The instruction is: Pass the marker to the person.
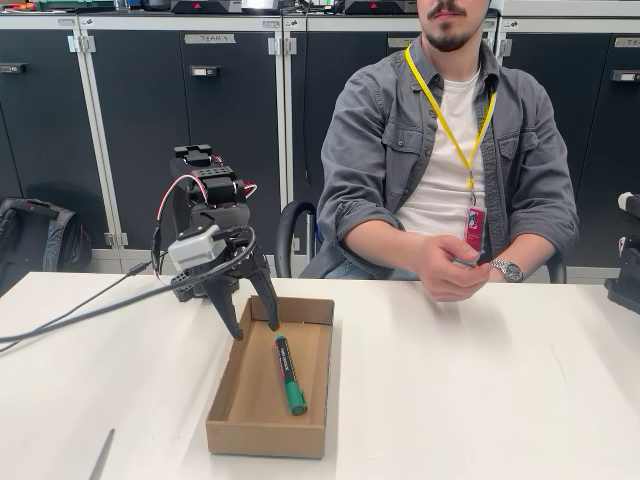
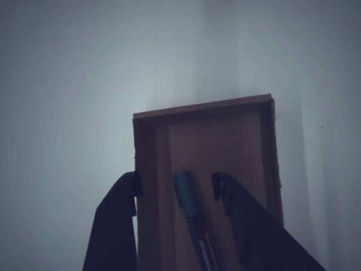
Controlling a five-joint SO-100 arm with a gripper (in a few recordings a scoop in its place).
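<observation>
Arm (image 1: 205, 215): black plastic body, boxy motor blocks stacked at the top, red and white wires looping over the upper joint. White camera module (image 1: 192, 247) strapped to the wrist, black cable trailing off left. Two black tapered fingers (image 1: 228, 315), pointed tips. Wrist view is dim and blurred; the fingers (image 2: 115, 226) look like smooth dark matte wedges, probably the same black plastic.

A green-capped marker (image 1: 288, 373) is seen lying flat in a shallow cardboard tray (image 1: 262, 437) on the white table (image 1: 480, 390). The black gripper (image 1: 254, 326) is held with its jaws apart above the marker's uncapped end. A seated person (image 1: 448, 160) is seen at two o'clock from the tray, hands (image 1: 450, 265) together at the table edge.
</observation>
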